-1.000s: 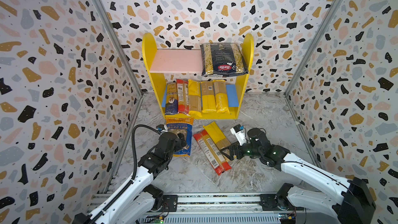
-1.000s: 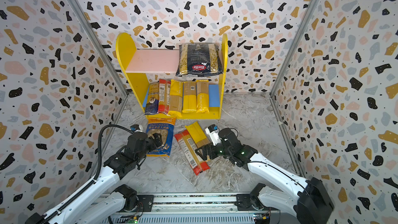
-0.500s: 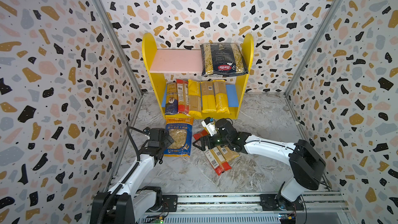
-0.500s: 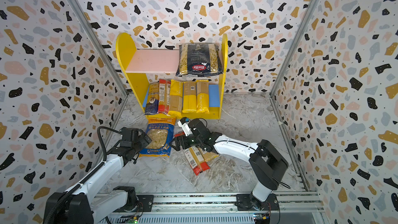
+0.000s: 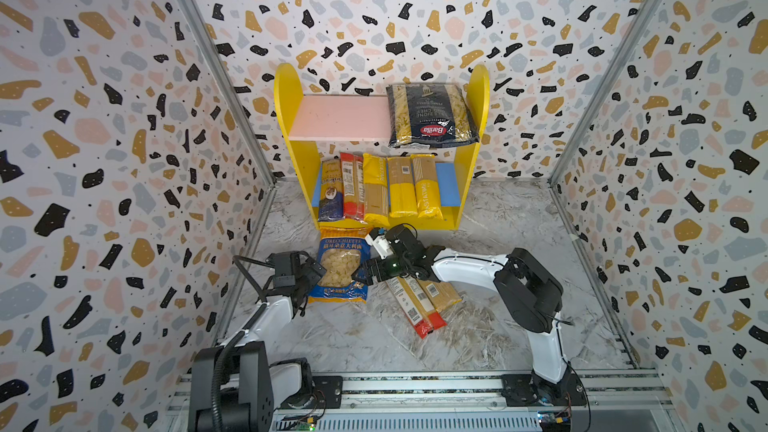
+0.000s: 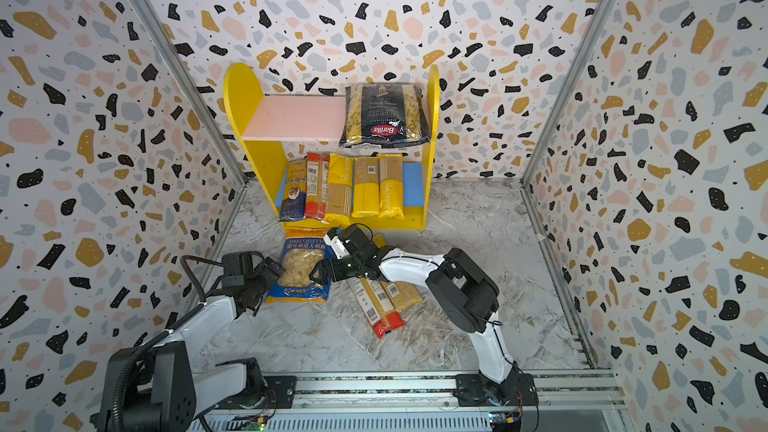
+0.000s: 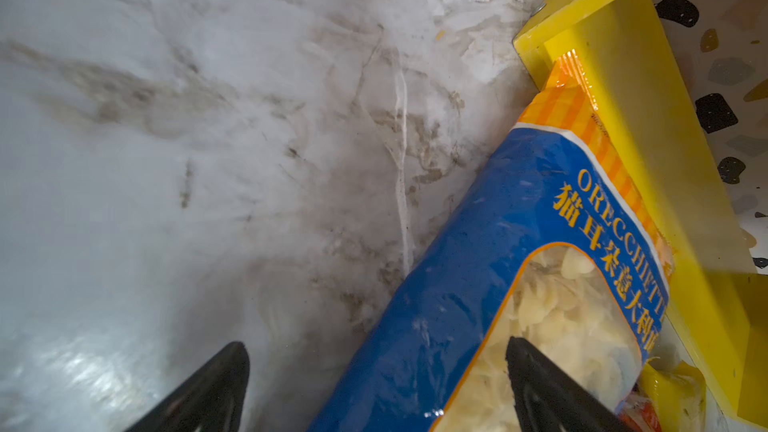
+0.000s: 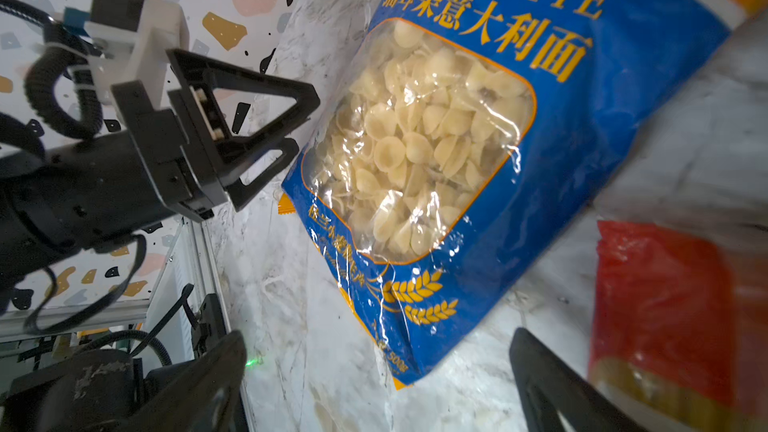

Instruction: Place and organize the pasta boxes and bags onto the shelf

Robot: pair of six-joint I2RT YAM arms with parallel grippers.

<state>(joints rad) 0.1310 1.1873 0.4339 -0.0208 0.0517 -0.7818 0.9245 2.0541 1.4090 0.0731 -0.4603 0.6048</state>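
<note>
The blue-orange Orecchiette bag lies flat on the floor in front of the shelf. My left gripper stands open at the bag's left edge, one finger over its clear window, the other over bare floor. At the bag's right edge my right gripper is open, the bag's corner between its fingers. A navy Barilla bag lies on the pink upper board. Several spaghetti packs fill the blue lower board.
A red spaghetti pack and a yellow one lie on the floor under the right arm. The left half of the pink board is bare. Patterned walls close in on three sides; a metal rail runs along the front.
The right gripper has swung left from the floor spaghetti packs to the Orecchiette bag's right edge. The left gripper has drawn back to the bag's left edge. Both stay open.
</note>
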